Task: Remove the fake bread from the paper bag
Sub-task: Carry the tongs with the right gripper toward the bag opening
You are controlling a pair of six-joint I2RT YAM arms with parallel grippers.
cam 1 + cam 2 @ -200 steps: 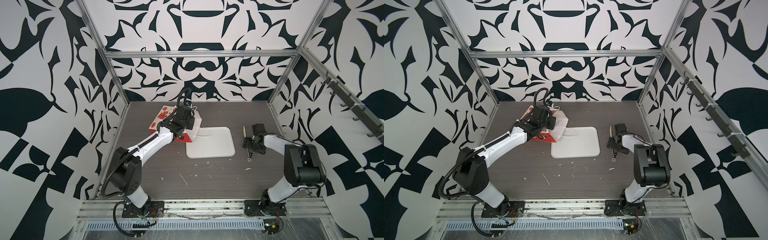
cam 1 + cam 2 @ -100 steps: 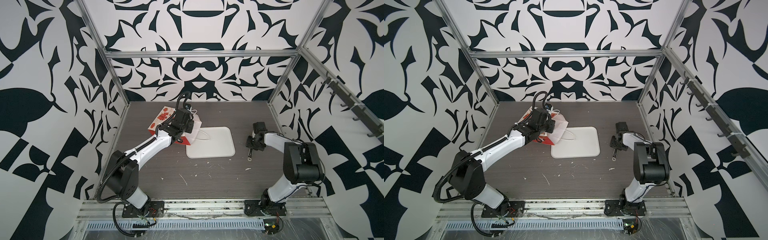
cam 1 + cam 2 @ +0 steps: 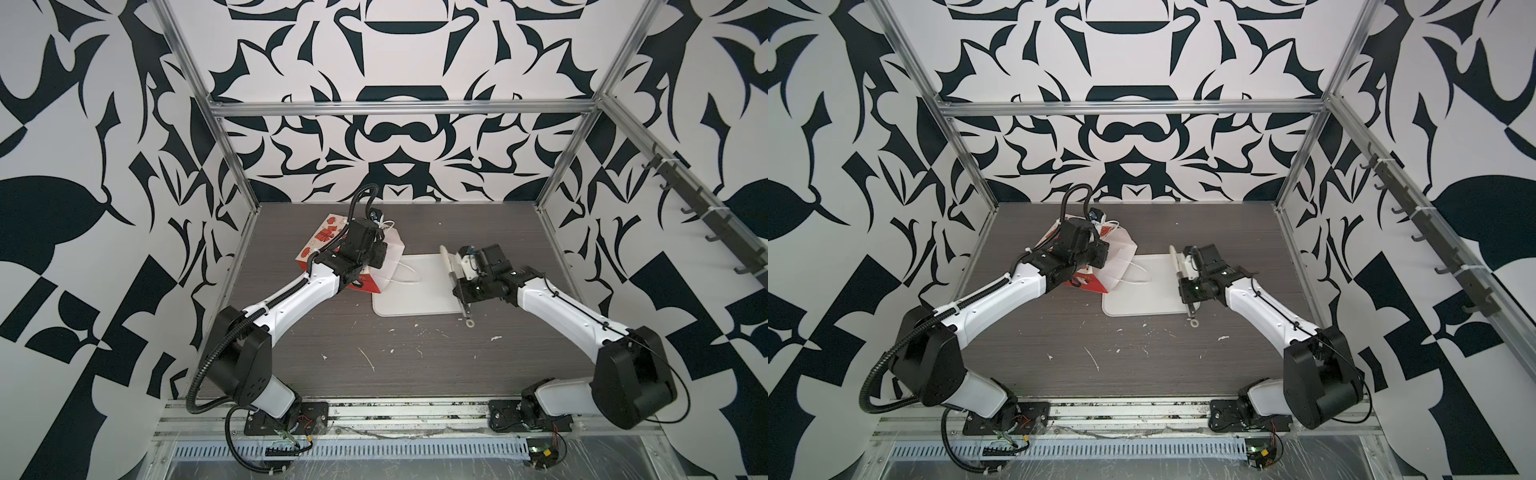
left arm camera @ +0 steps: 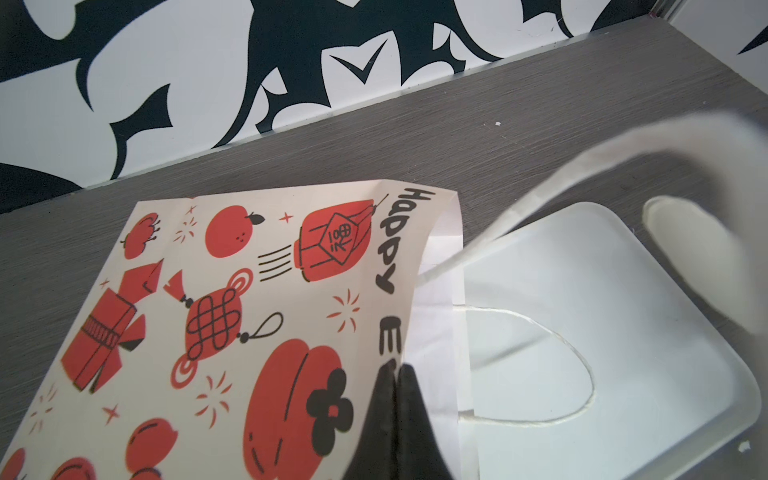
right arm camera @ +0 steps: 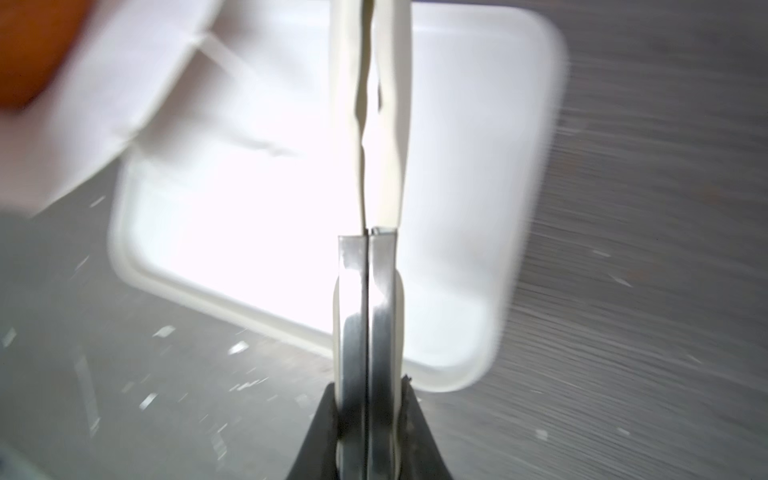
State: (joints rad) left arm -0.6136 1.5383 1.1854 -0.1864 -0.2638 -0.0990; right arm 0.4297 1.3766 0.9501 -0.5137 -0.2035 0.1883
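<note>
White scraps littered the dark wood-grain worktop [image 3: 415,374] in the lower centre of both top views. Beyond them, right of centre, the right end effector [image 5: 368,386] was clamped on one pair of metal tongs with white tips [image 3: 446,262], blades pressed together, at the right edge of one white rectangular plastic tray [image 3: 415,303].

Farther back, left of centre, one white paper bag with red printed pictures [image 4: 249,311] lay on its side, mouth over the tray. The left end effector [image 4: 397,386] pinched its upper rim. The fake bread was partly visible inside the bag.

Risks:
- The thin rim might tear or slip from the pinch, collapsing the mouth.
- The tongs might snag the white string handle [image 4: 582,374].
</note>
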